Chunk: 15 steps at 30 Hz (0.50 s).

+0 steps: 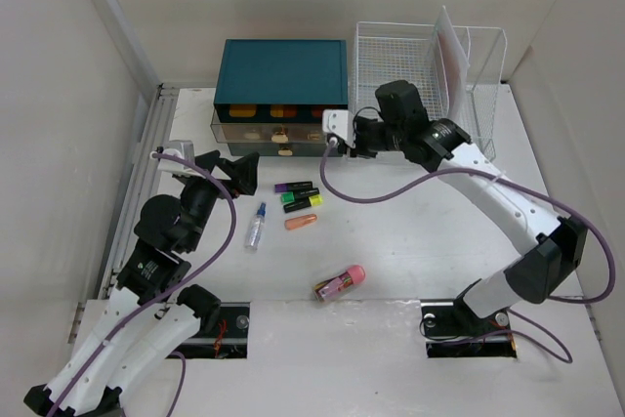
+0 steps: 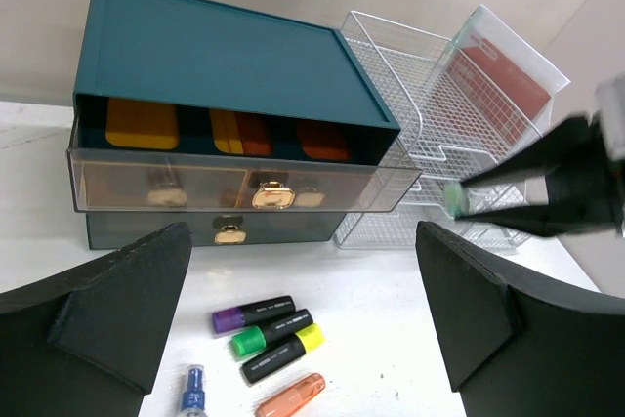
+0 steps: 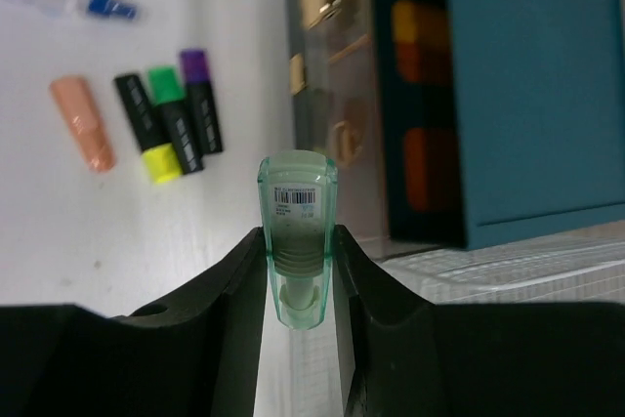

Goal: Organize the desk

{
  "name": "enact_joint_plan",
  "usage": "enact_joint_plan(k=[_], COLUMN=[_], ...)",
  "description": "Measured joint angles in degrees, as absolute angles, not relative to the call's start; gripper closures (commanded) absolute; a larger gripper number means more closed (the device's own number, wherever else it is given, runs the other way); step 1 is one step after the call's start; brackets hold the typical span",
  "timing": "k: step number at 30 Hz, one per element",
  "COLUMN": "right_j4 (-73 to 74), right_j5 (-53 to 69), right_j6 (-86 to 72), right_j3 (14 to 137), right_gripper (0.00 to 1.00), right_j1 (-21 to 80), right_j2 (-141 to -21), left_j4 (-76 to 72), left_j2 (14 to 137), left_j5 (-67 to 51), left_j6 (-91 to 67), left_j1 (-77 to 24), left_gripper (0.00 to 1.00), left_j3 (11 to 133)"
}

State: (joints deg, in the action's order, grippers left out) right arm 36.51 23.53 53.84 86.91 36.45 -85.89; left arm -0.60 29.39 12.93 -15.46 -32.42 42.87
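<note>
Clamping a pale green translucent plastic capped tube point(image 3: 298, 192), the right tool point(image 3: 300, 241) hangs near the teal drawer box point(image 1: 283, 70); the left tool point(image 2: 303, 310) stands spread wide above the matte white tabletop point(image 1: 420, 241).

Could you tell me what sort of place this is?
Likely a robotics test cell staged as an office desk: a white desk boxed in by plain panels, a teal drawer box, wire rack and highlighters on it, and the right gripper holding a green tube.

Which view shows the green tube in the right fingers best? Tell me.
Right wrist: the green tube fills the centre, barcode label visible, clamped between the fingers. Left wrist shows only its green end; top external, a small pale shape.
</note>
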Motion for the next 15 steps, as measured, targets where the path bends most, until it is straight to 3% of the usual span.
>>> enact_joint_plan(k=[15], right_j4=[16.7], right_j5=[13.3], right_j6=[43.8], right_j3=[92.4], right_gripper=[0.98], right_j1=[36.4], right_j2=[-98.3], left_j4=[-0.6], left_j2=[29.8], left_j5=[12.9], left_j6=[-15.4], left_j1=[-32.4], left_gripper=[0.01], left_j3=[42.7])
